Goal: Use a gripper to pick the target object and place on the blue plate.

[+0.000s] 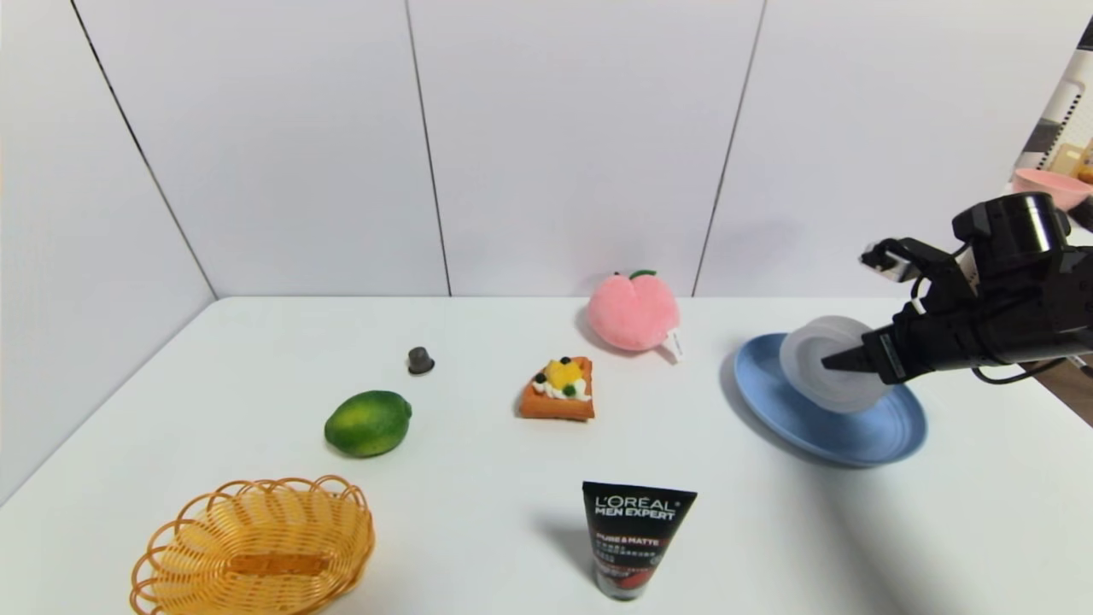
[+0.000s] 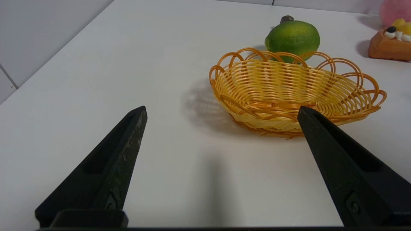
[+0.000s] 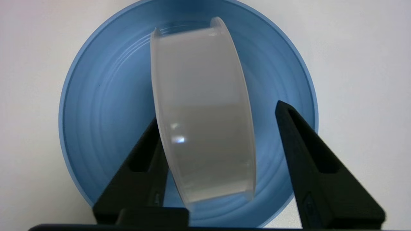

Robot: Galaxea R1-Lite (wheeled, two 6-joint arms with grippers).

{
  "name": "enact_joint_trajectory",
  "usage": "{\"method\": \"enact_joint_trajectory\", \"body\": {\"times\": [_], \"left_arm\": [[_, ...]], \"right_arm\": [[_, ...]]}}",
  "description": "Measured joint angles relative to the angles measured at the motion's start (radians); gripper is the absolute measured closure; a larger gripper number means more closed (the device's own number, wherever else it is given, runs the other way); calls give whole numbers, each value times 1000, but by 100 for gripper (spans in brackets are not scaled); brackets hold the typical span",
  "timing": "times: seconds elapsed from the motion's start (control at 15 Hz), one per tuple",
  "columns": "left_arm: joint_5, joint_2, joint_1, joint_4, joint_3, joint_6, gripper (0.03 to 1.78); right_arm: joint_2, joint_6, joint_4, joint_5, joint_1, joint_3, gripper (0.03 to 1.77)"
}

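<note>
The target object (image 1: pixel 818 376), a translucent-white spool-shaped tub, stands on its edge over the blue plate (image 1: pixel 854 440) at the table's right. My right gripper (image 1: pixel 841 360) reaches in from the right, level with the tub. In the right wrist view the tub (image 3: pixel 202 109) sits tilted between the black fingers of this gripper (image 3: pixel 217 111). One finger lies against a flange, while the other stands clear with blue plate (image 3: pixel 106 112) showing in the gap. The jaws are open. My left gripper (image 2: pixel 221 109) hangs open and empty over bare table beside the wicker basket (image 2: pixel 289 93).
A pink plush peach (image 1: pixel 634 312), a toy waffle (image 1: pixel 559 389), a lime (image 1: pixel 367 422), a small dark capsule (image 1: pixel 420 360), the orange basket (image 1: pixel 256 547) and a black tube (image 1: pixel 636 538) lie left of the plate. A pink bowl (image 1: pixel 1050 186) sits off the table's far right.
</note>
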Motion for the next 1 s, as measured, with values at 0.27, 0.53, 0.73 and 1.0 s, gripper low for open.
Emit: {"method": "enact_joint_trajectory", "body": {"times": [0.27, 0.53, 0.73, 1.0], "left_arm": [[0, 0, 0, 0, 0, 0, 12], [0, 0, 0, 0, 0, 0, 12], [0, 0, 0, 0, 0, 0, 12], [0, 0, 0, 0, 0, 0, 12]], "right_arm": [[-36, 0, 9, -1, -3, 4, 44], [-118, 0, 10, -1, -22, 47, 30], [-204, 1, 11, -3, -49, 106, 23], [-373, 3, 10, -9, -84, 207, 17]]}}
